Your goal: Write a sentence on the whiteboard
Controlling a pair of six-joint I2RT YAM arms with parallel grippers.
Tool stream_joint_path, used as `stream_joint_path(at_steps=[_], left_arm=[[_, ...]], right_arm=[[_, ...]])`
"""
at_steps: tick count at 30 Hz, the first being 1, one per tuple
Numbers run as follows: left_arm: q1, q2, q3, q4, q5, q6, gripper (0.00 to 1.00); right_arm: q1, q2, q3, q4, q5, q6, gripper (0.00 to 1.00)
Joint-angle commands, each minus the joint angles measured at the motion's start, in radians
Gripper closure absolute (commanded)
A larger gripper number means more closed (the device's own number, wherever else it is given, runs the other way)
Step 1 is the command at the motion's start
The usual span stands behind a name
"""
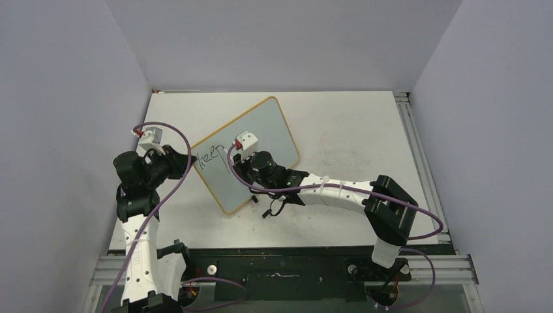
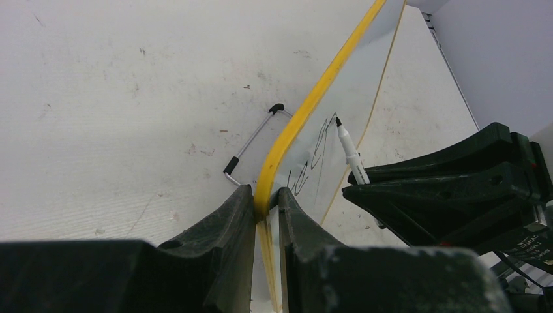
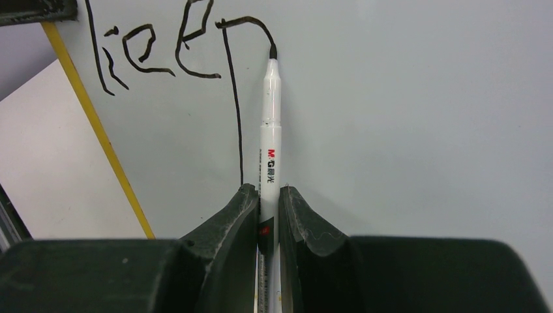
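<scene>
The whiteboard point(image 1: 264, 127), pale grey with a yellow rim, lies at an angle at the table's middle left. My left gripper point(image 1: 189, 158) is shut on its near-left rim; in the left wrist view point(image 2: 266, 199) both fingers pinch the yellow rim point(image 2: 313, 98). My right gripper point(image 1: 236, 158) is shut on a white marker point(image 3: 270, 124), and its black tip touches the board point(image 3: 404, 117). The black word "keep" point(image 3: 163, 52) is written at the board's left end, with a long tail on the p. The marker point(image 2: 349, 147) also shows in the left wrist view.
A wire foot with black tips point(image 2: 251, 140) sticks out under the board's left edge. Another wire loop point(image 1: 277, 205) lies by the board's near corner. Aluminium rails run along the right edge point(image 1: 417, 150) and the front. Grey walls enclose the table on three sides.
</scene>
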Motion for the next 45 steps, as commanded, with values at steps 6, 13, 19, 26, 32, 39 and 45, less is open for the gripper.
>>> stream_joint_path(at_steps=[6,13,19,26,32,39,45], left_arm=[[-0.003,-0.007,0.038,-0.002,-0.02,0.023,1.0],[-0.002,-0.007,0.038,-0.002,-0.019,0.023,1.0],[-0.003,-0.007,0.037,-0.002,-0.02,0.023,1.0],[-0.002,-0.009,0.038,-0.002,-0.02,0.022,1.0],[-0.001,-0.009,0.037,-0.002,-0.019,0.023,1.0],[-0.003,-0.007,0.037,-0.002,-0.02,0.024,1.0],[-0.002,-0.008,0.037,-0.003,-0.02,0.026,1.0]], right_arm=[[0.015,-0.03,-0.011,0.0,0.017,-0.002,0.95],[0.034,-0.025,-0.006,-0.002,-0.004,-0.02,0.95],[0.047,-0.016,-0.002,-0.006,-0.012,-0.023,0.95],[0.05,-0.012,0.001,-0.009,-0.009,-0.025,0.95],[0.05,-0.022,0.004,-0.006,-0.006,-0.027,0.95],[0.051,-0.054,0.009,-0.009,-0.019,-0.034,0.95],[0.048,-0.107,0.01,-0.035,-0.021,-0.048,0.95]])
